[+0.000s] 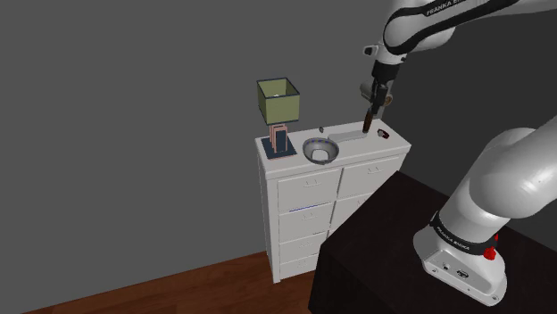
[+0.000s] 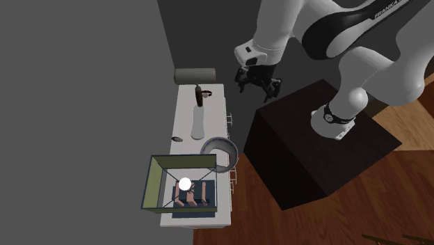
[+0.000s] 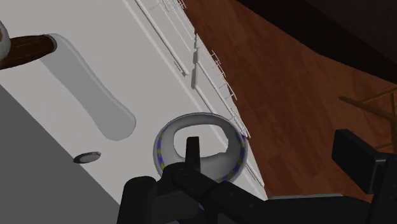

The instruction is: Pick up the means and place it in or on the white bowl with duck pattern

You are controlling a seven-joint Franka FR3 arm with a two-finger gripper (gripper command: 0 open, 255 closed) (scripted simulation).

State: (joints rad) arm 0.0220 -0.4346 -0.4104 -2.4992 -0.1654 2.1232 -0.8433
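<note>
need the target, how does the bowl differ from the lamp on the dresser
The lamp stands tall, with a boxy olive-green shade; the bowl is low and round. The bowl is greyish with blue and yellow marks inside its rim; the lamp has a pinkish stem on a dark base. The lamp is nearer the dresser end, the bowl nearer its middle. Both rest on its white top.

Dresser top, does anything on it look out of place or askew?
The patterned bowl and the upright paint roller stand out: the bowl sits right at the dresser's front edge, its rim seeming to reach past it in the second exterior view. Nothing looks spilled or broken.
</note>
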